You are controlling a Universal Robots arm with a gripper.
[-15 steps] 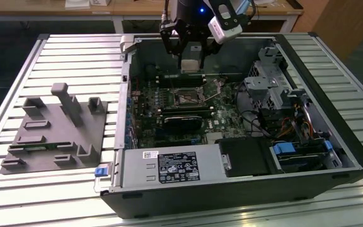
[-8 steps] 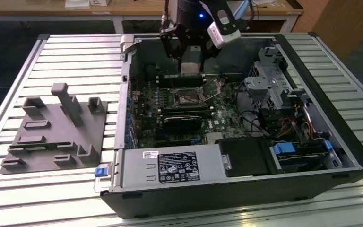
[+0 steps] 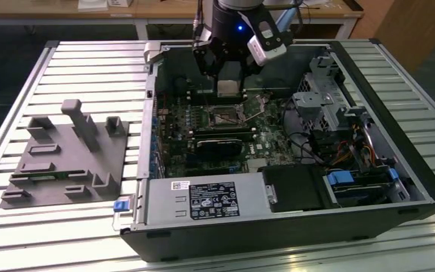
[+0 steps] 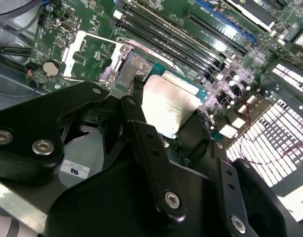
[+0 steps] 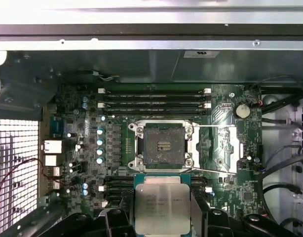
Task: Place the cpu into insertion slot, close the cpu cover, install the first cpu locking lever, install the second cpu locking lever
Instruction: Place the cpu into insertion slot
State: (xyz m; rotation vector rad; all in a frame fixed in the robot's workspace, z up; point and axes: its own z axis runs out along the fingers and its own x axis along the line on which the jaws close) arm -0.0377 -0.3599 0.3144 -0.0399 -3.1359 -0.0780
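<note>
Your cpu (image 5: 162, 200) is a thin, rigid chip, and you should judge it very light, so the load on the jaws is nothing. What matters is care. Its pale metal top looks smooth and likely slippery, and the narrow green rim around it gives little to bear on. Take it by two opposite edges and never across the faces. I judge the underside and the socket contacts to be the fragile parts, so a skewed or dropped chip could do damage.

The jaws are closed on the cpu in just that way, one finger against each side edge, and the metal top is bare between them in both wrist views.

In the exterior view the chip hangs above the green motherboard (image 5: 225, 197), clear of it. In the first wrist view it sits just beside the insertion slot (image 5: 164, 144) and is not in it.

The slot is uncovered, with its dark centre exposed. The cpu cover (image 5: 214, 127) is swung open to one side and lies over the board.

Long black memory slots (image 5: 154, 92) run along the slot's far side. All of this sits inside an open computer case (image 3: 278, 232), which lies on the slatted metal surface (image 3: 89, 62).
</note>
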